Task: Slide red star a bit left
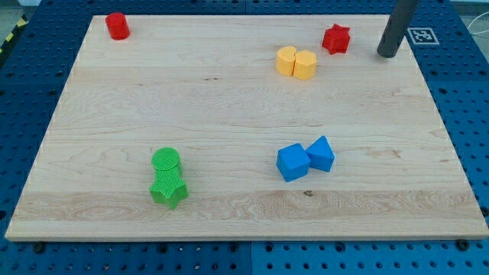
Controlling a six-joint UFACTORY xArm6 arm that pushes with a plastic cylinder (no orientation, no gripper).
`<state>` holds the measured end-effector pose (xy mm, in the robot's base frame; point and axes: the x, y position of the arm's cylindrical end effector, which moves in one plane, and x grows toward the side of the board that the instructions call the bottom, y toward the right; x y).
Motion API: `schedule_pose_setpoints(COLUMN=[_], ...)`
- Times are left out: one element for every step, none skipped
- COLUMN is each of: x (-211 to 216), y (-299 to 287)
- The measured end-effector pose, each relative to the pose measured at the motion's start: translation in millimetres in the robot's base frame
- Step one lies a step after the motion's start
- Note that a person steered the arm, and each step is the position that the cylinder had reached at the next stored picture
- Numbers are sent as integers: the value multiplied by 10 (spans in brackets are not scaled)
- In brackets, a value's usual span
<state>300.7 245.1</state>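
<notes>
The red star [335,39] lies near the view's top right of the wooden board [229,107]. My tip [387,53] rests on the board to the right of the star, a short gap away, not touching it. Two yellow blocks [296,63] sit side by side just left of and below the star. A red cylinder [117,26] stands at the top left.
A green cylinder [166,161] touches a green star-like block [170,189] at the lower left. A blue cube [293,162] touches a second blue block [322,153] at the lower middle right. The blue pegboard [466,114] surrounds the board.
</notes>
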Motion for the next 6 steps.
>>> schedule_pose_setpoints(x=[-123, -209, -209, -209, -209, -210], y=[-61, -173, -272, -306, -427, -589])
